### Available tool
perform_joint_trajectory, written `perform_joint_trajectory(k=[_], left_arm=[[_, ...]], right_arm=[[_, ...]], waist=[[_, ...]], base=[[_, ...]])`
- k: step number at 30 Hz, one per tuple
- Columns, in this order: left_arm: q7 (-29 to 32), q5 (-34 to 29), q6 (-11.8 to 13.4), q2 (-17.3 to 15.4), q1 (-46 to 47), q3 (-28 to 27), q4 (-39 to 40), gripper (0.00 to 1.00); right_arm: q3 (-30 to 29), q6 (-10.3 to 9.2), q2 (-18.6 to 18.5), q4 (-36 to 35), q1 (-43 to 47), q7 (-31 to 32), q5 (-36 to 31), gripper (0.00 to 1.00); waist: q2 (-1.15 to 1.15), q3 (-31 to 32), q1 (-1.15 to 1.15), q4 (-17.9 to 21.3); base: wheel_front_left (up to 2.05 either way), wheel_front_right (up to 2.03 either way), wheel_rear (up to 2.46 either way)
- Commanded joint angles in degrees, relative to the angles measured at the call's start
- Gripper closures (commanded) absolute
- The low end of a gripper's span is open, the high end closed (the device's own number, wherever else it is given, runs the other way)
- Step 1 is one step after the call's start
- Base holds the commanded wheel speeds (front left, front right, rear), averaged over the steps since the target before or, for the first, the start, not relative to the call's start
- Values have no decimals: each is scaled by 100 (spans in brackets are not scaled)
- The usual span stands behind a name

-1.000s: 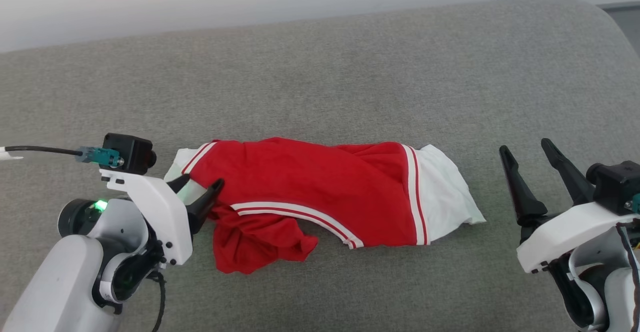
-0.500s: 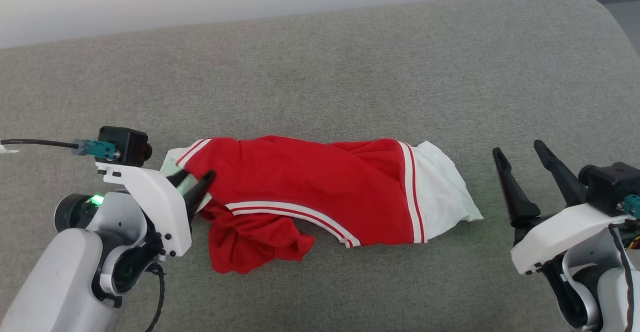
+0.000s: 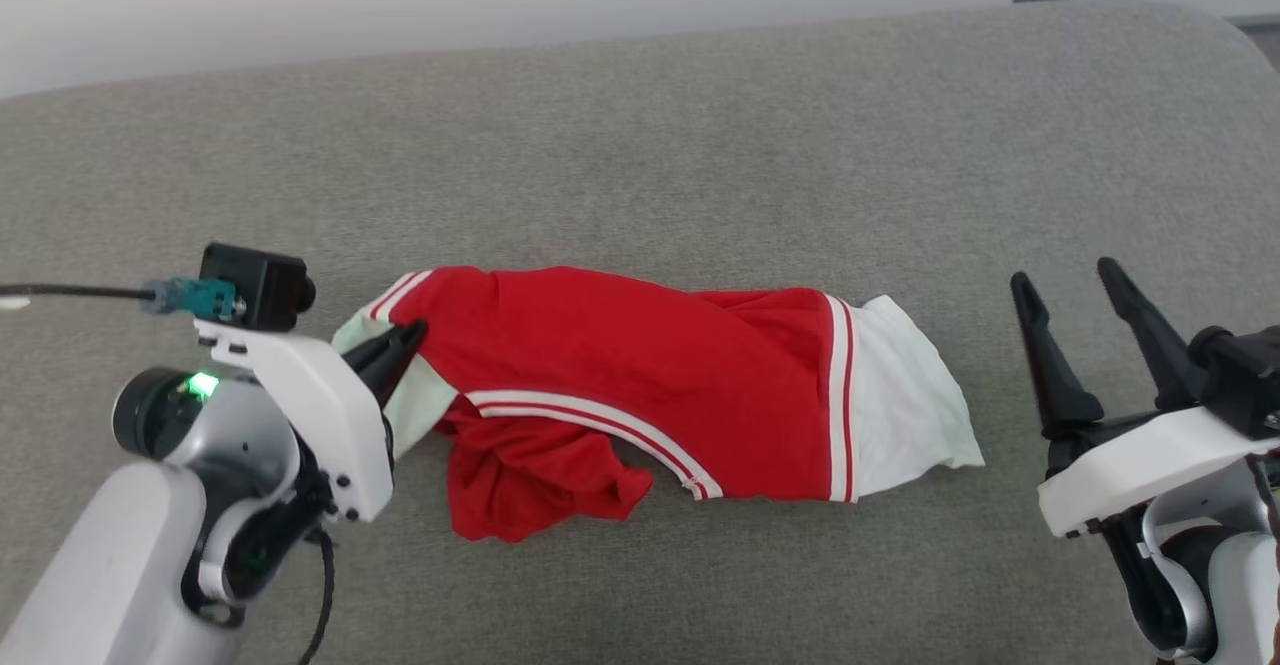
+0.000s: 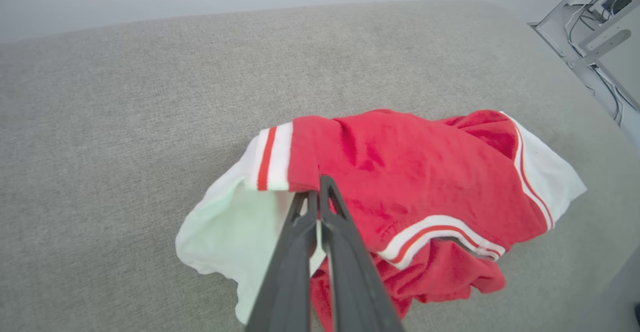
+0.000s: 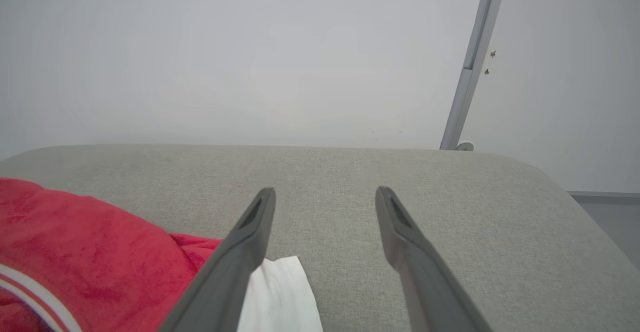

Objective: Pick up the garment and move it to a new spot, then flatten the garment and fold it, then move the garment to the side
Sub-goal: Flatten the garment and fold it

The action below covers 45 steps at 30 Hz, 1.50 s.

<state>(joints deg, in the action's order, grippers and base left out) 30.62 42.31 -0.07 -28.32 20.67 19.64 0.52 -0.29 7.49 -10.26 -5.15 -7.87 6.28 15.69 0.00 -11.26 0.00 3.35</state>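
Since just a moment ago, the left claw (image 3: 405, 337) has been pinched shut on the garment (image 3: 640, 375) at centre left, the right claw (image 3: 1062, 273) is held wide and empty, and only the pickup is judged begun.

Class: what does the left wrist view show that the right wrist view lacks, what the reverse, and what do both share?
Left wrist view: the left gripper, fingers shut on the garment beside its striped white edge. Right wrist view: the right gripper, fingers open above the cushion, plus a grey pole against the wall. Shared: the red garment lying on the grey cushion.
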Motion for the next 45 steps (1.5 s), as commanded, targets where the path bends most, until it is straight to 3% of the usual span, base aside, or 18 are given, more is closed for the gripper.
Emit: perform_joint_trajectory(k=[1, 8, 17, 26, 27, 28, 29, 30, 31, 40, 45], left_arm=[[54, 23, 77, -27, -159, -8, 183, 100], [373, 59, 511, -147, -754, -8, 1133, 100], [848, 149, 1043, -195, -1612, 195, 1754, 100], [994, 305, 937, -66, -1881, 491, 967, 100], [960, 295, 914, -62, -1827, 486, 866, 97], [947, 338, 888, -30, -1809, 484, 779, 73], [941, 330, 853, -56, -1785, 489, 729, 56], [949, 322, 833, -96, -1756, 477, 707, 15], [996, 374, 837, -117, -1751, 449, 722, 0], [1679, 578, 1160, -683, -1526, 40, 1570, 0], [1725, 515, 1107, -897, -1188, -174, 1490, 0]], right_arm=[[-44, 1, 30, -47, -10, -92, -33, 0], [-214, 1, 92, -151, 45, -243, -166, 0], [-253, 1, 153, -196, 122, -204, -194, 0], [-207, 1, 229, -134, 155, -142, -163, 0], [-191, 1, 237, -124, 162, -135, -169, 0], [-170, 1, 247, -111, 166, -132, -169, 0], [-161, 1, 257, -99, 174, -131, -168, 0], [-154, 1, 261, -97, 193, -127, -173, 0], [-141, 1, 269, -87, 216, -120, -178, 0], [-111, 1, 317, -147, 333, -92, -146, 0], [-87, 1, 325, -194, 291, -100, -120, 0]], waist=[[0, 40, 0, -56], [0, 117, 0, -212], [0, 149, 0, -273], [0, 152, 0, -265], [0, 165, 0, -260], [0, 186, 0, -251], [0, 211, 0, -242], [0, 238, 0, -241], [0, 266, 0, -238], [0, 387, 0, -191], [0, 324, 0, -119]], base=[[0, 0, 0], [0, 0, 0], [0, 0, 0], [0, 0, 0], [0, 0, 0], [0, 0, 0], [0, 0, 0], [0, 0, 0], [0, 0, 0], [0, 0, 0], [0, 0, 0]])
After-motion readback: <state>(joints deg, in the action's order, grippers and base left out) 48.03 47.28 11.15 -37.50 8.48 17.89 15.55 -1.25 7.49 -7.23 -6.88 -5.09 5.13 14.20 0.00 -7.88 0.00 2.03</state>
